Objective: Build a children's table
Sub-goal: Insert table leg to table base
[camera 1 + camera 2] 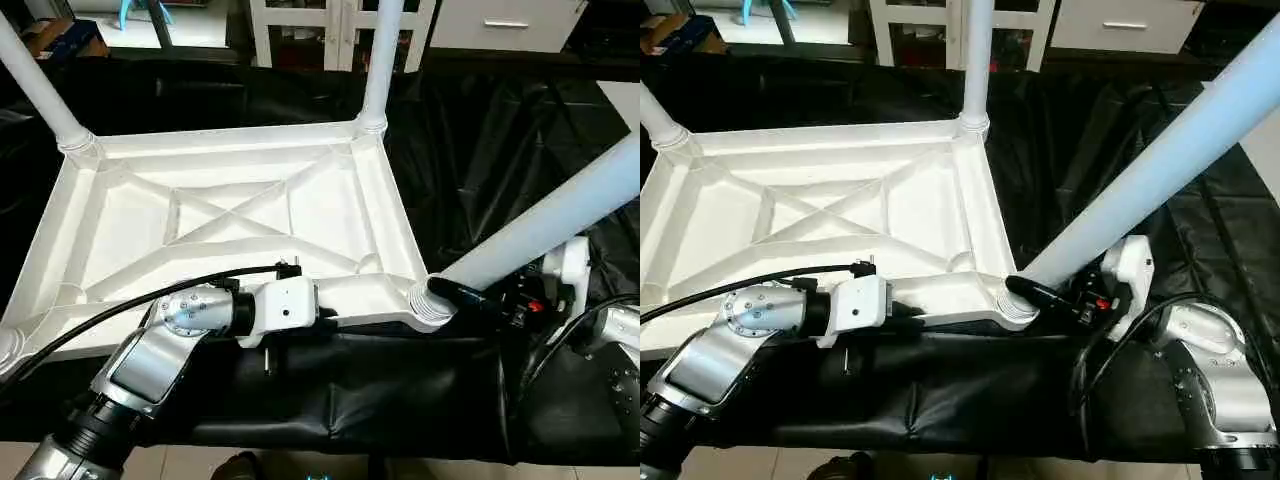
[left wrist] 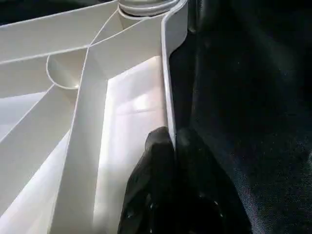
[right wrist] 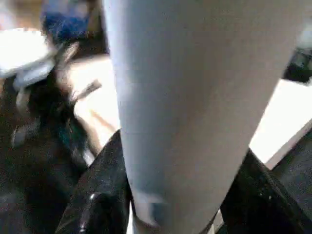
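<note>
The white tabletop point(image 1: 250, 215) lies upside down on the black-draped work table, its X-ribs facing up. Two white tube legs stand in the far sockets, the far left leg point(image 1: 40, 85) leaning outward and the far right leg point(image 1: 380, 60) upright. A third leg point(image 1: 1160, 150) slants up to the right from the near right corner socket point(image 1: 428, 300). My right gripper point(image 1: 1055, 293) is shut on this leg just above the socket. My left gripper point(image 2: 170, 141) is shut on the tabletop's near rim point(image 2: 165, 87), one finger on each side. The near left socket point(image 1: 5, 345) is at the picture's edge.
The black drape point(image 1: 330, 390) hangs over the work table's front edge below my arms. White shelving point(image 1: 340, 30) and a drawer unit point(image 1: 500, 25) stand behind the table. A black cable point(image 1: 110, 305) loops over my left forearm.
</note>
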### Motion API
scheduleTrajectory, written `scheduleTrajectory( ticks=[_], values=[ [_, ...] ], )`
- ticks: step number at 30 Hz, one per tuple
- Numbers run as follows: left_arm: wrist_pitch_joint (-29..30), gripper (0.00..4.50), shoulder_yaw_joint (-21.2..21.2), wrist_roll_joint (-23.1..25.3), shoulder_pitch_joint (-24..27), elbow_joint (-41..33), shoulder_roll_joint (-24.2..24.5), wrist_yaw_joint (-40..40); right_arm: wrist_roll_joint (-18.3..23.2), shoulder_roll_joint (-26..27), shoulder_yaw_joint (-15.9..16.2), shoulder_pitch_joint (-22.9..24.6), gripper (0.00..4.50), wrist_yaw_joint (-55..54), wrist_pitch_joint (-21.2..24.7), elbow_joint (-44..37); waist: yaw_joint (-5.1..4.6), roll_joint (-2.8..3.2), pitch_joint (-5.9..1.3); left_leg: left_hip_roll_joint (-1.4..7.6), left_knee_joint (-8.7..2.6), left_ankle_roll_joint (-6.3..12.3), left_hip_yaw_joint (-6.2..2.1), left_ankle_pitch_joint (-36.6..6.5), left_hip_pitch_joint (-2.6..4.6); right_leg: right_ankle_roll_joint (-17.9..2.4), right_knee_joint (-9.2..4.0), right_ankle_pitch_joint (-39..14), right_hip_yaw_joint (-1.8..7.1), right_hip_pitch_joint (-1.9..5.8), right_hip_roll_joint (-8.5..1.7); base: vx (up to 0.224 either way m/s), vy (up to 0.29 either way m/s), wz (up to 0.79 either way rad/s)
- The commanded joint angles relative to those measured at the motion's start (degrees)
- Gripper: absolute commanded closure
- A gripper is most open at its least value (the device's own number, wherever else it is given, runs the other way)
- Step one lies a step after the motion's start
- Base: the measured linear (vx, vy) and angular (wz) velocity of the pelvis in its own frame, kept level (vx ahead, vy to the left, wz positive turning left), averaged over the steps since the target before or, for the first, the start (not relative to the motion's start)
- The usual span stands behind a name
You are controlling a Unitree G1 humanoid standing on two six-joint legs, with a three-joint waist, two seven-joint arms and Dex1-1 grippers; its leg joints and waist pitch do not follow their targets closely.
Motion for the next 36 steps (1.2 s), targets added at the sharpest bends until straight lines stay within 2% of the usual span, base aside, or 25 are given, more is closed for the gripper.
scheduleTrajectory(
  ticks=[1, 3, 4, 5, 6, 7, 8, 9, 10, 12, 13, 14, 15, 17, 19, 22, 23, 26, 28, 31, 34, 35, 36],
  values=[
    [-0.1, 4.50, -1.2, -1.2, 1.2, 1.1, -1.3, 1.2, 1.8, 1.6, 1.2, 1.4, 2.66, -3.1, 10.1, 5.1, -0.15, -0.53, -0.69, 0.41, -3.66, 4.04, 0.27, -15.7, -0.38, -11.0, -4.63, -16.4, 1.12, 1.26, -0.92, 0.000, 0.000, 0.00],
    [-0.2, 4.50, -1.0, -1.3, 1.4, 1.0, -1.3, 1.2, 9.5, 2.6, -4.4, -2.7, 2.66, -7.9, 14.4, 4.7, -0.16, -0.44, -0.77, 0.41, -3.55, 3.84, 0.34, -15.0, -0.28, -11.1, -4.62, -15.5, 1.16, 1.23, -0.87, 0.000, 0.000, 0.00],
    [-0.2, 4.50, -0.9, -1.4, 1.5, 0.9, -1.2, 1.1, 14.5, 2.6, -7.3, -4.9, 2.66, -10.3, 17.1, 4.2, -0.40, -0.41, -0.79, 0.12, -3.44, 3.92, 0.19, -12.7, -0.74, -11.5, -4.27, -13.9, 1.15, 1.55, -0.79, 0.000, 0.000, 0.00],
    [-0.2, 4.50, -0.9, -1.5, 1.5, 0.8, -1.1, 1.0, 18.7, 2.5, -9.3, -6.6, 2.66, -12.0, 19.2, 3.9, -0.50, -0.52, -0.86, 0.02, -3.32, 4.04, 0.21, -11.3, -0.77, -11.7, -4.18, -12.6, 1.16, 1.67, -0.75, 0.000, 0.000, 0.00],
    [-0.2, 4.50, -0.8, -1.5, 1.6, 0.7, -1.1, 1.0, 25.4, 2.0, -12.0, -8.7, 2.66, -14.1, 22.6, 3.4, -0.66, -0.46, -1.15, -0.15, -2.79, 4.88, 0.36, -7.3, -0.53, -12.5, -3.75, -7.6, 1.31, 1.71, -0.50, 0.000, 0.000, 0.00],
    [-0.1, 4.50, -0.8, -1.5, 1.7, 0.7, -1.1, 0.9, 27.0, 1.9, -12.5, -9.0, 2.66, -14.5, 23.4, 3.2, -0.81, -0.58, -1.55, -0.40, -2.14, 6.21, 0.50, -2.5, -0.96, -13.5, -2.81, -0.1, 1.45, 2.14, -0.21, 0.000, 0.000, 0.00],
    [0.0, 4.50, -0.8, -1.5, 1.7, 0.7, -1.0, 0.9, 30.9, 1.5, -13.7, -9.9, 2.66, -15.4, 25.6, 2.7, -0.77, -0.48, -1.45, -0.55, -1.99, 6.82, 0.54, -0.2, -1.25, -13.7, -2.43, 3.3, 1.41, 2.16, -0.01, 0.000, 0.000, 0.00],
    [0.1, 4.50, -0.9, -1.5, 1.8, 0.6, -1.1, 0.9, 38.9, 0.7, -15.8, -10.9, 2.66, -16.9, 30.9, 1.1, -0.64, -0.18, -1.18, -0.78, -1.77, 8.41, 0.85, 1.6, -0.82, -14.3, -2.23, 8.2, 1.58, 1.94, 0.25, 0.000, 0.000, 0.00],
    [0.1, 4.50, -0.9, -1.5, 1.8, 0.5, -1.2, 0.9, 40.9, 0.6, -16.2, -11.0, 2.66, -17.3, 32.2, 0.6, -0.55, -0.09, -1.23, -0.72, -1.50, 9.74, 1.01, 2.8, -0.86, -14.9, -1.81, 11.3, 1.64, 2.01, 0.31, 0.000, 0.000, 0.00],
    [0.3, 4.50, -1.1, -1.4, 1.9, 0.4, -1.3, 0.9, 50.3, -0.1, -17.5, -11.4, 2.66, -19.5, 36.6, 0.1, -0.23, 0.13, -0.79, -0.60, -1.49, 10.82, 1.10, 3.2, -0.83, -15.0, -1.81, 12.4, 1.58, 1.84, 0.26, 0.000, 0.000, 0.00],
    [0.4, 4.50, -1.1, -1.4, 1.9, 0.3, -1.4, 0.8, 53.9, -0.2, -18.6, -11.7, 2.66, -20.3, 38.7, 0.4, -0.07, 0.16, -0.79, -0.58, -1.50, 11.04, 1.12, 2.7, -0.77, -15.1, -1.89, 11.5, 1.53, 1.85, 0.18, 0.000, 0.000, 0.00],
    [0.4, 4.50, -1.1, -1.4, 1.9, 0.3, -1.4, 0.8, 53.9, -0.2, -18.6, -11.7, 2.66, -20.3, 38.7, 0.4, -0.07, 0.16, -0.79, -0.58, -1.50, 11.04, 1.12, 2.7, -0.77, -15.1, -1.89, 11.5, 1.53, 1.85, 0.18, 0.000, 0.000, 0.00],
    [0.5, 4.50, -1.1, -1.5, 2.0, 0.2, -1.4, 0.8, 55.7, -0.3, -19.1, -11.9, 2.66, -20.7, 39.9, 0.6, 0.17, 0.07, -0.58, -0.56, -1.59, 10.45, 1.25, 1.0, -0.82, -14.8, -2.17, 8.0, 1.48, 1.75, 0.10, 0.000, 0.000, 0.00],
    [0.7, 4.50, -1.1, -1.5, 2.0, 0.0, -1.4, 0.8, 60.8, -1.1, -19.1, -11.5, 2.66, -20.9, 42.4, 0.6, 0.42, -0.14, -0.49, -0.50, -1.73, 9.44, 1.33, -0.3, -0.82, -14.2, -2.39, 4.5, 1.50, 1.72, 0.02, 0.000, 0.000, 0.00],
    [1.0, 4.50, -1.0, -1.6, 2.0, -0.3, -1.4, 0.7, 68.6, -2.3, -19.4, -10.6, 2.66, -21.5, 46.5, 0.8, 0.63, -0.13, -0.22, -0.46, -1.81, 9.11, 1.39, -0.9, -0.69, -13.9, -2.55, 2.8, 1.64, 1.63, -0.04, 0.000, 0.000, 0.00],
    [1.2, 4.50, -1.1, -1.7, 2.2, -0.6, -1.2, 0.7, 74.2, -2.7, -19.8, -10.1, 2.66, -23.5, 49.7, 0.9, 0.68, -0.33, -0.13, -0.51, -1.74, 8.87, 1.51, -0.2, -0.79, -13.5, -2.49, 2.9, 1.68, 1.50, 0.01, 0.000, 0.000, 0.00],
    [1.2, 4.50, -1.1, -1.7, 2.2, -0.6, -1.2, 0.7, 74.2, -2.7, -19.8, -10.1, 2.66, -23.5, 49.7, 0.9, 0.72, -0.29, -0.13, -0.52, -1.73, 8.88, 1.53, 0.0, -0.72, -13.4, -2.49, 3.0, 1.68, 1.50, -0.02, 0.000, 0.000, 0.00],
    [1.4, 4.50, -1.0, -1.7, 2.5, -1.0, -1.0, 0.7, 81.3, -2.9, -20.2, -9.2, 2.66, -26.8, 50.6, 0.6, 0.82, -0.35, -0.11, -0.60, -1.69, 8.88, 1.55, 0.4, -0.80, -13.1, -2.47, 3.4, 1.71, 1.51, -0.04, 0.000, 0.000, 0.00],
    [1.5, 4.50, -1.0, -1.7, 2.6, -1.1, -1.0, 0.6, 83.1, -3.0, -20.8, -9.1, 2.66, -27.4, 51.9, 0.9, 0.83, -0.38, -0.14, -0.67, -1.64, 8.85, 1.59, 0.8, -0.83, -13.1, -2.41, 4.0, 1.72, 1.55, 0.07, 0.000, 0.000, 0.00],
    [1.6, 4.50, -1.1, -1.7, 2.7, -1.3, -1.0, 0.6, 83.2, -2.3, -22.3, -9.5, 2.66, -27.9, 53.4, 1.5, 0.85, -0.50, -0.20, -0.73, -1.54, 9.14, 1.63, 1.4, -0.96, -13.2, -2.22, 5.7, 1.66, 1.56, 0.16, 0.000, 0.000, 0.00],
    [1.6, 4.50, -1.2, -1.6, 2.7, -1.3, -1.1, 0.7, 83.2, -0.8, -22.9, -10.3, 2.66, -32.5, 49.7, 1.7, 0.89, -0.52, -0.24, -0.73, -1.55, 8.81, 1.66, 1.5, -0.96, -13.0, -2.25, 5.1, 1.64, 1.48, 0.05, 0.000, 0.000, 0.00],
    [1.7, 4.50, -1.3, -1.6, 2.6, -1.4, -1.2, 0.7, 83.2, 1.2, -23.3, -11.3, 2.66, -39.1, 44.2, 2.1, 0.84, -0.54, -0.20, -0.69, -1.62, 8.30, 1.66, 1.9, -0.98, -12.8, -2.24, 4.3, 1.63, 1.37, -0.08, 0.000, 0.000, 0.00],
    [1.7, 4.50, -1.3, -1.6, 2.6, -1.4, -1.2, 0.7, 83.2, 1.8, -23.4, -11.6, 2.66, -41.3, 42.6, 2.2, 0.84, -0.54, -0.20, -0.69, -1.62, 8.30, 1.66, 1.9, -0.98, -12.8, -2.24, 4.3, 1.63, 1.37, -0.08, 0.000, 0.000, 0.00]
  ],
)
